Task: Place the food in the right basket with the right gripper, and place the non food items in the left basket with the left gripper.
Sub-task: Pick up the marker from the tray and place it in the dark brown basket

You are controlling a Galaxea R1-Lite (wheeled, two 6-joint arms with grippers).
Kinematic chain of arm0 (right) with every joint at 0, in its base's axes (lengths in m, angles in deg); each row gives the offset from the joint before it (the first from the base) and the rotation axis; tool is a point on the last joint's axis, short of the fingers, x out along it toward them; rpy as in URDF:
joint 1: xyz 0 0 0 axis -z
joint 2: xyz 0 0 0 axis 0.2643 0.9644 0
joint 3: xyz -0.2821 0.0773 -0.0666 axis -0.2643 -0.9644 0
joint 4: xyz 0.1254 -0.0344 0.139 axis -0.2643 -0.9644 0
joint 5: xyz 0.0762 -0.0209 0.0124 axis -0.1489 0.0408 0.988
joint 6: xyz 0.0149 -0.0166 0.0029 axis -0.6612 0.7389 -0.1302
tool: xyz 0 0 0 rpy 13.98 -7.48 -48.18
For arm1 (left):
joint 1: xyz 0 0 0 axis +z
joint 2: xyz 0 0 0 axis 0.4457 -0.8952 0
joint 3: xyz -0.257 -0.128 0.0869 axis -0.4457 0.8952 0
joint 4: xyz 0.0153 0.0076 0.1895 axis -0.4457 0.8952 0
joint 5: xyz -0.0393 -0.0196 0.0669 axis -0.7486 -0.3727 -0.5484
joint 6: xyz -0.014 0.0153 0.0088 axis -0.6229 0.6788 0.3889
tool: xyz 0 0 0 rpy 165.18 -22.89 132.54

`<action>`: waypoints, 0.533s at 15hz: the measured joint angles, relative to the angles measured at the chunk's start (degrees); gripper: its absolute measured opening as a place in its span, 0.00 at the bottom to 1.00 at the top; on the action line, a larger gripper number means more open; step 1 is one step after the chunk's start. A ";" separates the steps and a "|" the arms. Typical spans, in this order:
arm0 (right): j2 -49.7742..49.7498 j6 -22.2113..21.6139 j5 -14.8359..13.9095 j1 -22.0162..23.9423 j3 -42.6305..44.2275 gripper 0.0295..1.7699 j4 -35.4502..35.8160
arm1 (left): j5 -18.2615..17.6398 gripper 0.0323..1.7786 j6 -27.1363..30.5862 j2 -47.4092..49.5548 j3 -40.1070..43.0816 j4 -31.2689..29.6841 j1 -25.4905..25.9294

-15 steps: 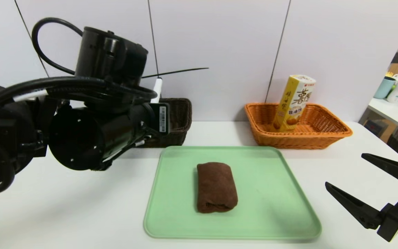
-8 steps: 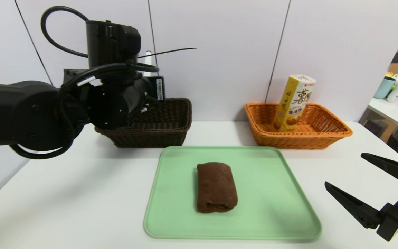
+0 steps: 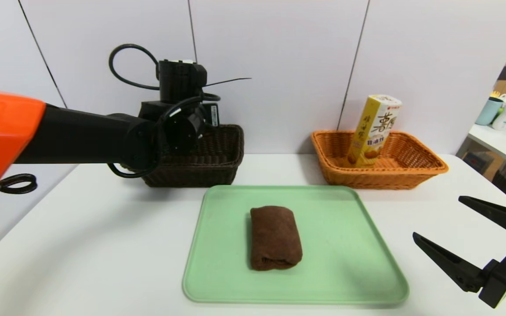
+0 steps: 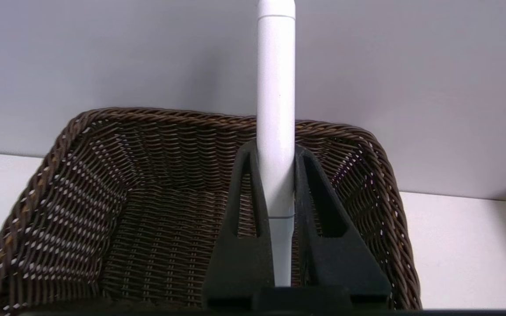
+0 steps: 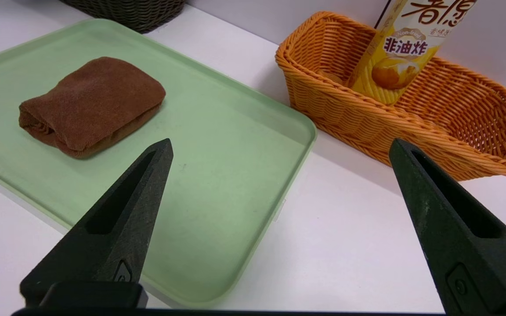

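My left gripper [image 4: 275,147] is shut on the slim white marker pen [image 4: 276,87], which stands up between its fingers over the dark brown left basket [image 4: 103,184]. In the head view the left wrist hides those fingers at the near rim of that basket [image 3: 222,162]. The brown rolled towel [image 3: 275,237] lies in the middle of the green tray [image 3: 345,245]. The yellow-and-white snack box [image 3: 376,129] leans upright inside the orange right basket [image 3: 411,173]. My right gripper [image 3: 436,215] hovers wide open and holding nothing at the near right, beside the tray's right edge [image 5: 297,145].
Both baskets stand against the white wall at the back of the white table. The left arm's black link and orange casing [image 3: 2,131] reach across the left side. A separate desk with cups [image 3: 499,114] stands off to the far right.
The left arm has stretched away from the camera to the dark basket, carrying the pen and uncovering the basket. The right gripper has not moved.
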 joint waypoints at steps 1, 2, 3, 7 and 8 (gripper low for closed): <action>0.00 0.00 0.05 0.00 -0.02 0.96 -0.02 | -0.29 0.10 0.02 -1.73 -1.30 0.00 0.52; -0.02 0.02 0.07 0.00 -0.02 0.96 0.00 | -0.44 0.10 0.02 -3.41 -2.62 0.00 1.15; 0.00 0.00 0.22 0.00 -0.02 0.96 -0.05 | -0.55 0.10 0.02 -5.06 -3.64 0.04 1.71; 0.06 -0.05 0.38 0.00 -0.20 0.96 -0.07 | -2.01 0.10 -0.24 -10.54 -5.24 -0.07 3.57; 0.10 -0.05 0.38 0.00 -0.35 0.96 -0.11 | -2.56 0.10 -0.33 -11.74 -5.46 -0.16 4.10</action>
